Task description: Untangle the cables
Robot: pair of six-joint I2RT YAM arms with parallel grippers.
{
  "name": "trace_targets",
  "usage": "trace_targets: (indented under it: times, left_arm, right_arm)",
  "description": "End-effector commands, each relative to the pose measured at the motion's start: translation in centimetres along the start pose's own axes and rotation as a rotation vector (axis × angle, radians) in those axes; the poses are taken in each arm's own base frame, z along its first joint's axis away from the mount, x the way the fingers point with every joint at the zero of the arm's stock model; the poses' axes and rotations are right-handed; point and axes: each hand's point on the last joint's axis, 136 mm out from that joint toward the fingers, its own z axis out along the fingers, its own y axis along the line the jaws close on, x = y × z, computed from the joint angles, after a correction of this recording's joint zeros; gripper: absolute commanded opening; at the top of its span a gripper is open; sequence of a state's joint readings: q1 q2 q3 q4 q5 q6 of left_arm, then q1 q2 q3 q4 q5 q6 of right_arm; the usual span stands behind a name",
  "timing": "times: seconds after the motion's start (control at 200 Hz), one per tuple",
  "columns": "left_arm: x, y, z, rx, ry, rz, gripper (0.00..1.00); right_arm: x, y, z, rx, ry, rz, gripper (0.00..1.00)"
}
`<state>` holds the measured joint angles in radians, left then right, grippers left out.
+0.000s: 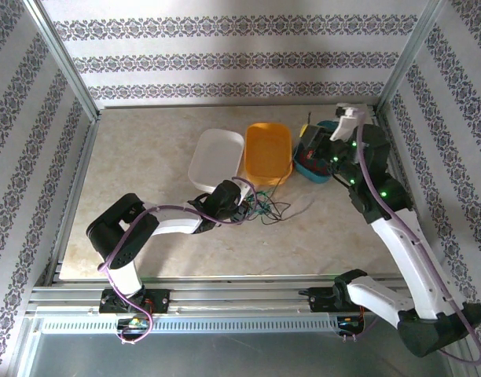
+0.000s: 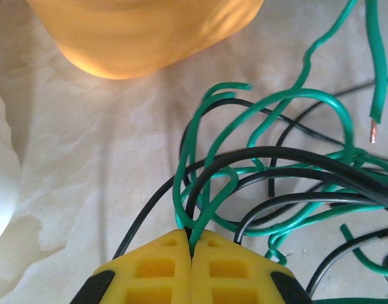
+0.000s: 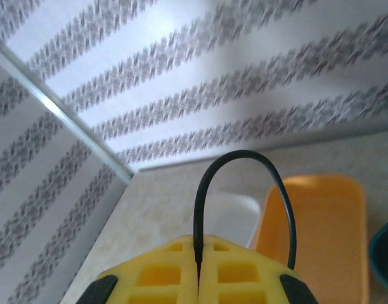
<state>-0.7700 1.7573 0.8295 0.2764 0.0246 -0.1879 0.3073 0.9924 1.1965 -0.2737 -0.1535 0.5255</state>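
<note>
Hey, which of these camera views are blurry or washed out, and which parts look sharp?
Left wrist: the green cables are sharp, the orange tray above is blurred and glowing bright. Right wrist: the wallpaper is smeared, the black cable in the right hand fairly crisp. Top view: even, soft light, no glare.

Bright, even light throughout; wrist close-ups slightly soft.

Glossy plastic-sheathed cables [image 2: 302,93] — one bare copper tip — on a matt, marbled tabletop [image 2: 86,164].
</note>
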Motion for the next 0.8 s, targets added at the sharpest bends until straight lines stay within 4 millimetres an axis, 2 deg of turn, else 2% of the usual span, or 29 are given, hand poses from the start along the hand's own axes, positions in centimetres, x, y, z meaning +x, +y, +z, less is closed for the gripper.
trace_targets:
  times: [0.0, 0.25, 0.6, 0.715, 0.795]
  left_arm:
    - [3.2, 1.2, 0.2, -0.039, 0.094, 0.022, 0.0]
    - [4.5, 1.7, 0.2, -0.056, 0.12, 0.023, 0.0]
    - [6.3, 2.3, 0.9, -0.078, 0.163, 0.019, 0.0]
    - [6.6, 2.4, 0.9, -0.084, 0.169, 0.017, 0.0]
    - [6.8, 2.5, 1.0, -0.091, 0.17, 0.013, 0.0]
  right_arm:
    - [-5.9, 0.7, -2.8, 0.025, -0.2, -0.057, 0.0]
    - [-12.5, 3.0, -5.7, -0.047, -0.381, -0.083, 0.0]
    - [-21.0, 8.4, -10.0, -0.152, -0.646, -0.175, 0.0]
    - [-23.3, 10.0, -10.2, -0.205, -0.692, -0.184, 0.0]
    - [-24.4, 10.9, -9.4, -0.244, -0.687, -0.178, 0.0]
